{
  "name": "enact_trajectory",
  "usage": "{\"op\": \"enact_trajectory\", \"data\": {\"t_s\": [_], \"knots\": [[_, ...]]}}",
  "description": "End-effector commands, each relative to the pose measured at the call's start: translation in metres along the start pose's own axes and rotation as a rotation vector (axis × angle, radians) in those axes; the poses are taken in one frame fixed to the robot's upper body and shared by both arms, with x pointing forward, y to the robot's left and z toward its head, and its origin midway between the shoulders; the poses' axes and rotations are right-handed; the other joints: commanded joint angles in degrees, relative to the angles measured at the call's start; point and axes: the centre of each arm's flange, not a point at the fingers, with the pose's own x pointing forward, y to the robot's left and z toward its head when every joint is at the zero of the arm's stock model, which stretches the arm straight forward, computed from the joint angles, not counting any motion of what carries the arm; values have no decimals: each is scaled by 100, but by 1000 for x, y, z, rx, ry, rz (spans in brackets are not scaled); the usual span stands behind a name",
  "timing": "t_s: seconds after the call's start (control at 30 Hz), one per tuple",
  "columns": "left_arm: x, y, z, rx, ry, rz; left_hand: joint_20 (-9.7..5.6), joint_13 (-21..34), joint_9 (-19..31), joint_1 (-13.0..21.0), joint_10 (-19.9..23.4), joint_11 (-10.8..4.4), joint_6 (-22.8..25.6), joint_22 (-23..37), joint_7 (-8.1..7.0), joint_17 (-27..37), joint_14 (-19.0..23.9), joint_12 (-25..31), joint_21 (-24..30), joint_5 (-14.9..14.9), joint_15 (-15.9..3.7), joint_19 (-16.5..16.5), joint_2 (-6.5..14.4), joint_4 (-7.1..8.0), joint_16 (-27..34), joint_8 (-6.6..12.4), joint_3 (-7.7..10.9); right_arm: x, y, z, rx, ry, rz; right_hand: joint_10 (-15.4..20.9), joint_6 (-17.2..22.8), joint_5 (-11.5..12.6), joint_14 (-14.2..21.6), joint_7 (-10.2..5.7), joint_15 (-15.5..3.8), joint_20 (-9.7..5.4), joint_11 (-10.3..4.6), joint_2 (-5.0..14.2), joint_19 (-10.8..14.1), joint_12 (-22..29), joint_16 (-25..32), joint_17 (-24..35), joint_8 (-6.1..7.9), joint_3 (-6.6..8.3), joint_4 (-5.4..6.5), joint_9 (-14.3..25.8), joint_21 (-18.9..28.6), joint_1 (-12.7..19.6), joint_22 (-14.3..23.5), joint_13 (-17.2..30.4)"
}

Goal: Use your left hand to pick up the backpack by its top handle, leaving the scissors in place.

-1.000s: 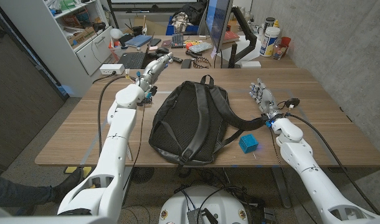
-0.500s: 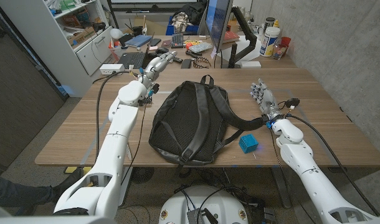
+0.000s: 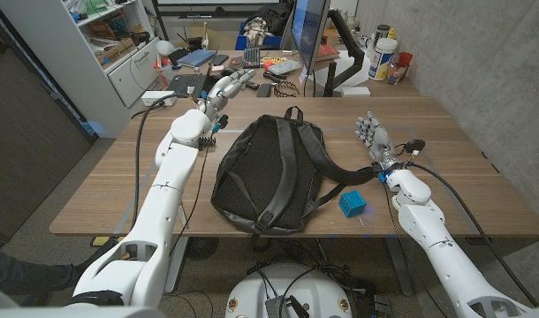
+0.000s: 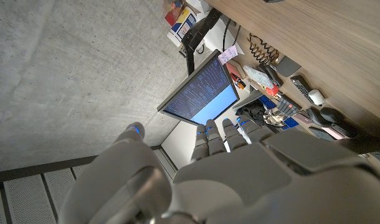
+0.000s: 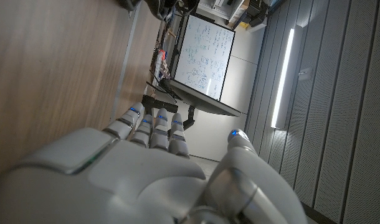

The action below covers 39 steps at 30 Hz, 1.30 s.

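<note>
Behind the wooden table [image 3: 446,185] a cluttered desk carries a monitor [image 3: 307,31] and a laptop. Over the past second the left hand [image 3: 227,88] has climbed up and away toward that far edge, fingers extended and apart, holding nothing; I judge it is lining up above the handle, so the grasp is not yet begun. The black fabric backpack [image 3: 269,172] lies flat at the table's middle, long axis running near to far, its top handle [image 3: 292,112] pointing away from the robot. The right hand [image 3: 374,139] waits beside it, fingers straight, empty. A small blue cube [image 3: 351,203] sits near the strap.
</note>
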Motion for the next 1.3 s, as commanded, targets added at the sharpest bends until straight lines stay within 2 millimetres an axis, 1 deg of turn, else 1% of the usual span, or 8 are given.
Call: {"op": "enact_trajectory", "data": {"t_s": [0.03, 0.27, 0.6, 1.03, 1.17, 1.3], "knots": [[10, -1, 9, 83, 2, -10, 38, 24, 25, 97, 8, 7, 1, 12, -26, 25, 25, 19, 32, -19, 52, -13, 5, -41, 16, 19, 6, 2, 2, -2, 10, -7, -3, 54, 72, 9, 66, -26, -4, 29, -39, 44, 65, 37, 45, 14, 41, -16, 14, 14, 50, 1, 29, 29], [15, 0, 15, 142, 4, -16, -14, 26, 26, 144, -6, 41, 9, 13, -25, 26, 28, 16, 38, -28, 60, -11, -2, -70, 17, 23, 7, 2, 2, -2, 11, -12, -8, 63, 73, 10, 72, -33, -10, 29, -38, 45, 70, 38, 43, 14, 39, -19, 12, 14, 52, 0, 29, 29], [19, 3, 24, 216, 0, -30, -11, 27, 28, 194, -22, 36, 24, 13, -24, 27, 26, 13, 46, -36, 76, 0, -7, -100, 17, 30, 8, 3, 6, -1, 15, -26, -13, 68, 74, 11, 78, -42, -5, 29, -36, 46, 76, 38, 41, 14, 38, -24, 11, 14, 53, -1, 29, 29], [34, -4, 38, 292, -20, -79, -44, 29, 31, 252, -7, 48, 38, 14, -20, 30, 50, 22, 68, -50, 94, 48, -12, -133, 27, 34, 6, 2, 10, 2, 14, -37, -24, 94, 85, 13, 105, -39, -17, 26, -56, 48, 94, 44, 43, 13, 38, -32, 5, 14, 58, 0, 29, 28], [39, -7, 42, 311, -27, -91, 39, 30, 33, 273, -12, 47, 32, 15, -36, 32, 59, 22, 80, -57, 100, 78, -11, -144, 30, 31, 5, 2, 10, 1, 20, -34, -30, 99, 89, 14, 104, -41, -17, 23, -55, 47, 95, 45, 41, 13, 39, -34, 4, 14, 58, -1, 29, 28], [45, -10, 45, 335, -25, -103, 39, 30, 33, 284, -13, 44, 31, 15, -31, 33, 76, 22, 85, -61, 114, 90, -9, -149, 36, 31, 3, 0, 10, 0, 23, -35, -37, 108, 100, 15, 103, -33, -17, 19, -54, 48, 99, 47, 38, 12, 42, -37, 2, 14, 59, 0, 29, 28]]}}
